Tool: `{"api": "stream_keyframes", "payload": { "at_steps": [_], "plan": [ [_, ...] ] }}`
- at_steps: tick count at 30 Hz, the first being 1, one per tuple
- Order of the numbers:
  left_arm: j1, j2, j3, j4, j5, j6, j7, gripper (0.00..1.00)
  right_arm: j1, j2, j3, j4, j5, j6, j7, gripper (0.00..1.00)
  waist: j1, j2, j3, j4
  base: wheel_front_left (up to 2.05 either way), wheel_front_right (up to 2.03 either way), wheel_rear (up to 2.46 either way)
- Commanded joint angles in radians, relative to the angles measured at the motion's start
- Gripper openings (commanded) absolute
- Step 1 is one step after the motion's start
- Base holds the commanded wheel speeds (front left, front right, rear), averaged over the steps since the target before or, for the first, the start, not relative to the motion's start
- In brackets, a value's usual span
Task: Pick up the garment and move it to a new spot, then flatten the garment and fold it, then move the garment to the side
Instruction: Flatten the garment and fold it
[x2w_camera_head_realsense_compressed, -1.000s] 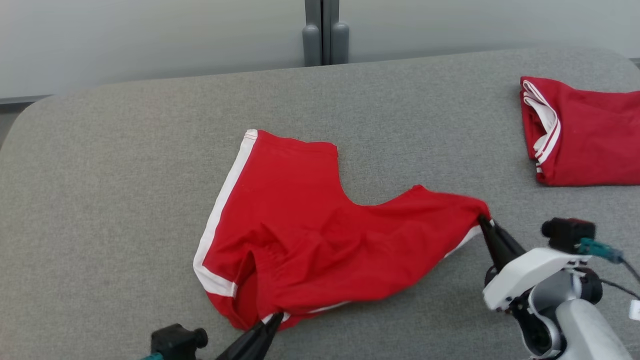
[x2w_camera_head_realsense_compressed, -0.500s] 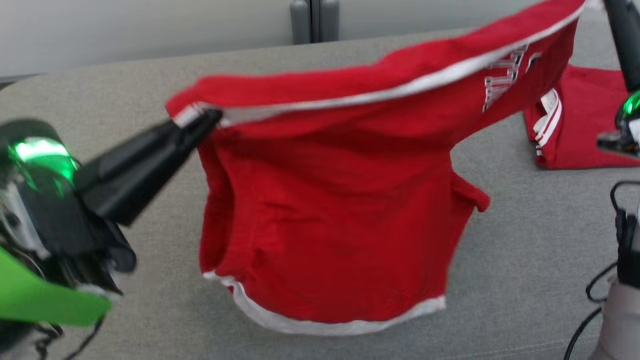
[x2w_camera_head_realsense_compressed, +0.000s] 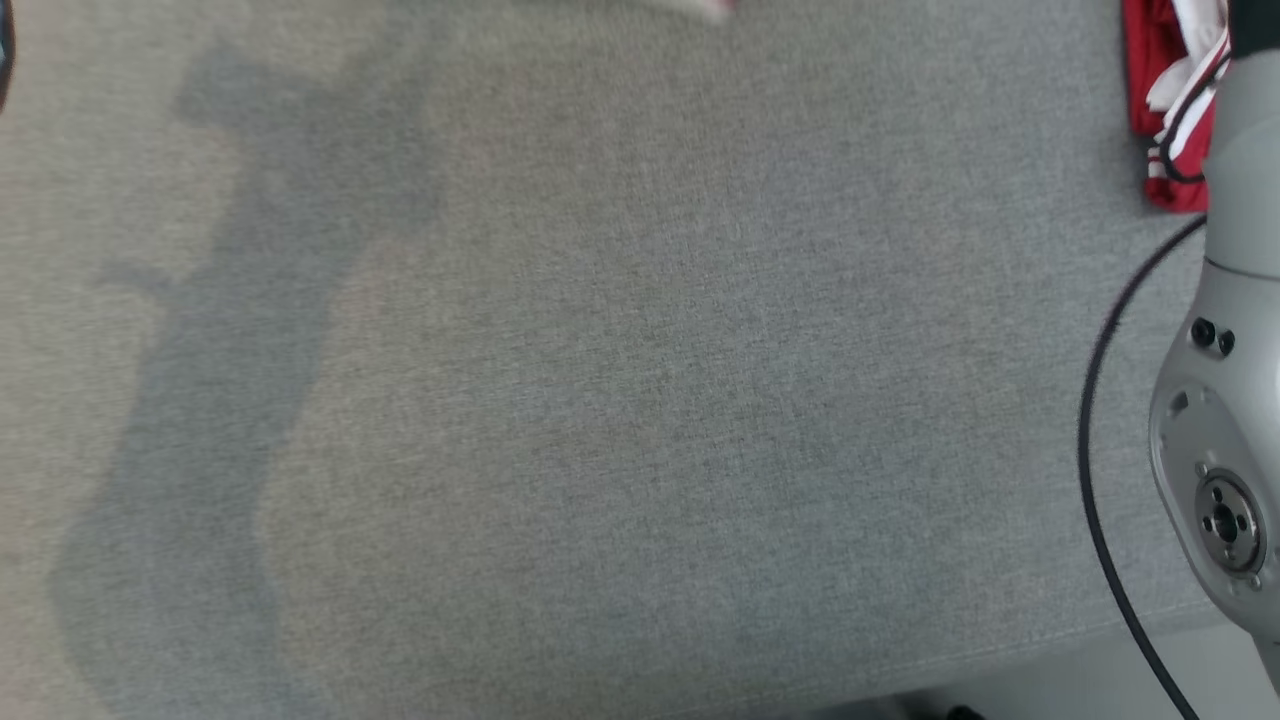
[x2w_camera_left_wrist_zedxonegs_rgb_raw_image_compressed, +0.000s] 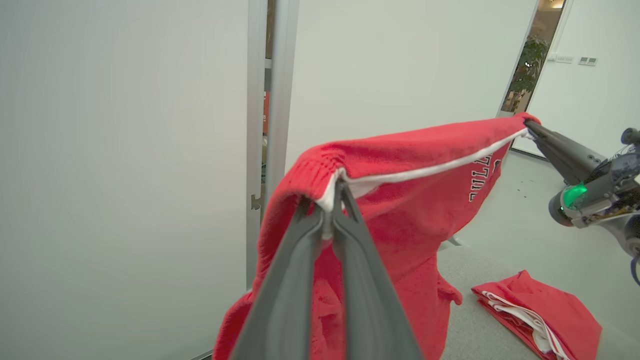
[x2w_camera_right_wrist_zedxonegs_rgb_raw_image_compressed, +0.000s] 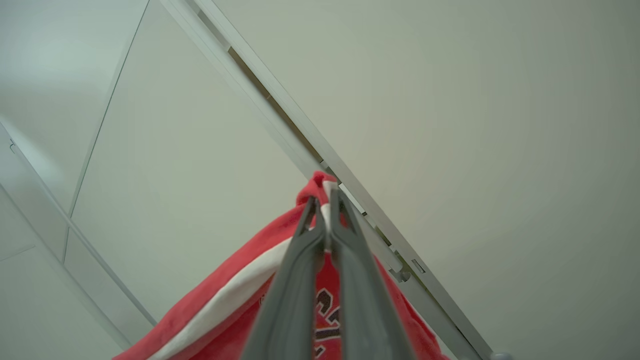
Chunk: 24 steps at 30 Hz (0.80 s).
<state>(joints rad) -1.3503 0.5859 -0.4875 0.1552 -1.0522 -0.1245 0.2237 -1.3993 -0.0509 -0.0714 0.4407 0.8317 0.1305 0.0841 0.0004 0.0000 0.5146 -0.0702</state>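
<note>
The red garment (x2w_camera_left_wrist_zedxonegs_rgb_raw_image_compressed: 400, 200), shorts with white trim and lettering, hangs in the air above the grey table (x2w_camera_head_realsense_compressed: 600, 400), stretched between both grippers. In the left wrist view my left gripper (x2w_camera_left_wrist_zedxonegs_rgb_raw_image_compressed: 330, 200) is shut on one white-edged corner, and my right gripper (x2w_camera_left_wrist_zedxonegs_rgb_raw_image_compressed: 527, 129) pinches the far corner at the upper right. The right wrist view has my right gripper (x2w_camera_right_wrist_zedxonegs_rgb_raw_image_compressed: 324, 200) shut on that red and white corner, the cloth (x2w_camera_right_wrist_zedxonegs_rgb_raw_image_compressed: 225, 305) trailing below it. On the table a grey shadow (x2w_camera_head_realsense_compressed: 220, 300) falls at the left.
A second red garment (x2w_camera_head_realsense_compressed: 1160, 100), folded, lies at the table's far right, also seen as a folded red pile (x2w_camera_left_wrist_zedxonegs_rgb_raw_image_compressed: 540, 310). My pale right forearm (x2w_camera_head_realsense_compressed: 1230, 400) and its black cable cross the right edge of the head view. White wall panels stand behind.
The garment lay flat with both grippers on its corners, then was lifted high between them. The head camera has tilted down to the bare table, so the raised garment has left its view.
</note>
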Motion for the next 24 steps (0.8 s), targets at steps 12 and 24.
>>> {"api": "stream_keyframes", "payload": {
  "at_steps": [12,24],
  "plan": [
    [0.368,0.065,-0.340,0.061,0.032,-0.008,-0.455,0.00,0.477,-0.002,0.164,0.100,-0.016,0.000,-0.204,0.00,-0.0004,0.0000,-0.001,-0.041,0.00,0.00,0.00],
    [1.111,-0.005,-0.228,-0.122,0.095,0.018,-0.489,0.00,1.374,-0.006,0.042,-0.407,-0.053,0.000,-0.001,0.00,-0.0004,0.0000,-0.262,0.025,0.00,0.00,0.00]
  ]
}}
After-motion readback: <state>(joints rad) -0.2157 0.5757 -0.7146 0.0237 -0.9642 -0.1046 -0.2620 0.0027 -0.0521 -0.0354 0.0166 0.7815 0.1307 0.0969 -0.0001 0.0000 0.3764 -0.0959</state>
